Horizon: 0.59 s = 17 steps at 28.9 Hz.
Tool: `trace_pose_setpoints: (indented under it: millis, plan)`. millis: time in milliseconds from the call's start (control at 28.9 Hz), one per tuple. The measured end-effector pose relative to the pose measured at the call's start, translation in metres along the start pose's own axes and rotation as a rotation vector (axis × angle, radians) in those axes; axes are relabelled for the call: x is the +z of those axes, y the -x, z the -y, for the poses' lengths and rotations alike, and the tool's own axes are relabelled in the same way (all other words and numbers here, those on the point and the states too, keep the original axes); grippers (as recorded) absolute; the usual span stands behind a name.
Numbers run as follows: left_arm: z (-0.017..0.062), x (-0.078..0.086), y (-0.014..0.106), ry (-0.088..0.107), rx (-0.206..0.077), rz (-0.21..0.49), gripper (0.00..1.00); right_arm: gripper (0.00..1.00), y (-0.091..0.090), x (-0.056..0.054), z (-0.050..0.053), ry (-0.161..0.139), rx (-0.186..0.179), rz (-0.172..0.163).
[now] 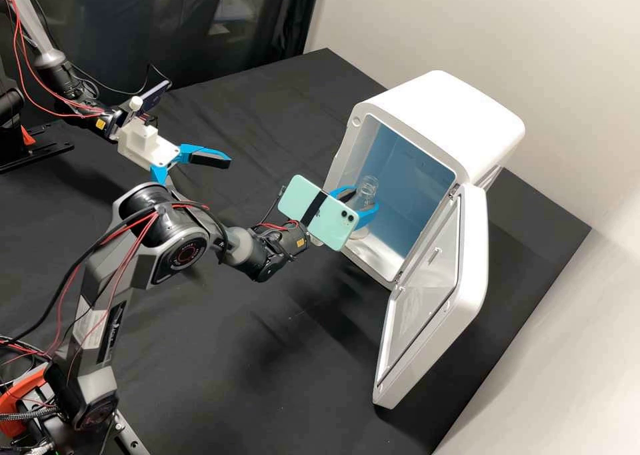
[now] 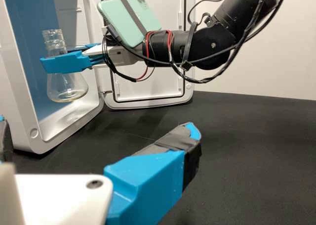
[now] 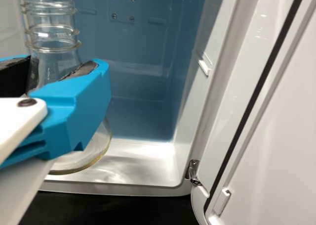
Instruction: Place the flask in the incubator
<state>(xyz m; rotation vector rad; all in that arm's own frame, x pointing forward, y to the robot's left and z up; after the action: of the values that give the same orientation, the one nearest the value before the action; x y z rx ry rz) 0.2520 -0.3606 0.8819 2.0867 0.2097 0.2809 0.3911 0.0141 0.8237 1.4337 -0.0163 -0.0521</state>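
Because the door (image 1: 437, 288) of the incubator (image 1: 440, 108) hangs wide open, the right gripper (image 1: 355, 203) can reach in from the front. Its two blue fingers are squeezed just below the neck of the flask (image 1: 368, 189), so the glass stands upright and does not slip. The flask is just inside the blue box, low by the floor. I cannot tell if it touches. I think the job is nearly done. The left gripper (image 1: 193, 167) hangs well back over the bench (image 1: 267, 348), fingers apart and holding nothing, out of the way.
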Motion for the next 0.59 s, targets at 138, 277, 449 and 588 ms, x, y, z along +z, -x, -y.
trace_pose_setpoints:
  millis: [138, 277, 449, 588]
  plan:
    - [0.0, 0.0, 0.0, 0.0, 0.0, 0.0, 1.0, 0.0, -0.004, 0.0, 0.0, 0.0, -0.015, 0.012]
    - [0.0, 0.0, 0.0, 0.0, 0.0, 0.0, 1.0, 0.0, -0.006, -0.001, -0.002, 0.001, -0.015, 0.013]
    - [0.0, 0.0, 0.0, 0.0, 0.0, 0.0, 1.0, 0.0, -0.008, -0.005, -0.002, -0.01, -0.022, 0.02]
    - [0.0, 0.0, 0.0, 0.0, 0.0, 0.0, 1.0, 0.0, -0.011, -0.01, -0.002, -0.014, -0.033, 0.021]
